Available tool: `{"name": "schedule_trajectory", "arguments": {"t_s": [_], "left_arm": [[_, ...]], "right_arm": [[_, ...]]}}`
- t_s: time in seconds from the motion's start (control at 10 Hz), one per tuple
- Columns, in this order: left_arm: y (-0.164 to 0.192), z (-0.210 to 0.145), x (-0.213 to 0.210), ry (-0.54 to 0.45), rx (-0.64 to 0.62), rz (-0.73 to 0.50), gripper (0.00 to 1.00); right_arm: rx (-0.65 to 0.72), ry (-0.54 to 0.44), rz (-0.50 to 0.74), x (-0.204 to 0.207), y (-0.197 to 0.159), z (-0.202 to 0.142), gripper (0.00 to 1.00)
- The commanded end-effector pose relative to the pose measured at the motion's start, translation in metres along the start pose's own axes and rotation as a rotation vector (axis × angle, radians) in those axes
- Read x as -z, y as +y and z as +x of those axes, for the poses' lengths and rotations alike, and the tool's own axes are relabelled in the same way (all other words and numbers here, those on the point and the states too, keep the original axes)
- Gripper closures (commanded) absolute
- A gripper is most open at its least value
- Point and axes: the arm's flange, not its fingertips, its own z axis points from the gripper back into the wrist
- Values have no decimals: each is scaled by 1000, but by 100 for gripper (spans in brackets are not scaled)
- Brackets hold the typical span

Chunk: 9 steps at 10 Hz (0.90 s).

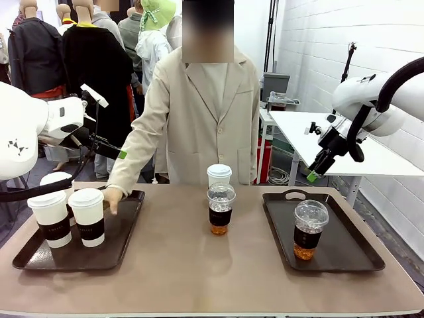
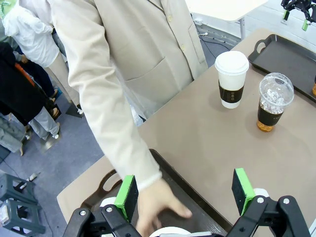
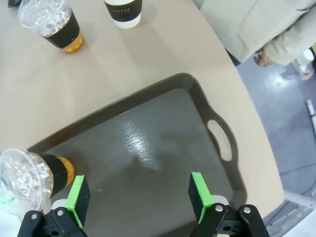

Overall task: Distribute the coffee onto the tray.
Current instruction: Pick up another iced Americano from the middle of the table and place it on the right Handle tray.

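Two white-lidded coffee cups (image 1: 52,218) (image 1: 87,216) stand on the left tray (image 1: 119,245), with a third (image 1: 56,179) behind them. A white cup (image 1: 219,176) and a clear dome-lidded cup (image 1: 220,209) stand mid-table. One clear cup (image 1: 309,228) sits on the right tray (image 1: 344,245). My left gripper (image 2: 184,195) hangs open above the left tray's far end (image 2: 170,170), with the person's hand (image 2: 158,207) below and between its fingers. My right gripper (image 3: 139,195) is open above the right tray (image 3: 148,143), the clear cup (image 3: 29,175) just off its left finger.
The person stands at the far side, one arm reaching down to the left tray (image 1: 112,199). The right tray has a bare floor apart from its one cup. In the right wrist view the two mid-table cups (image 3: 52,24) (image 3: 123,10) lie beyond the tray.
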Motion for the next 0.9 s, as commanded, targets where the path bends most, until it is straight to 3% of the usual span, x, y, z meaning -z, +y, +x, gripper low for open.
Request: {"name": "schedule_trajectory", "arguments": {"t_s": [0.0, 0.3, 0.8], "left_arm": [[0, 0, -1, 9, 0, 3, 0], [0, 0, -1, 9, 0, 3, 0], [0, 0, -1, 9, 0, 3, 0]], "right_arm": [[-5, 0, 1, 0, 2, 0, 0], [0, 0, 0, 0, 0, 0, 0], [-127, -92, -24, 18, 2, 44, 0]]}}
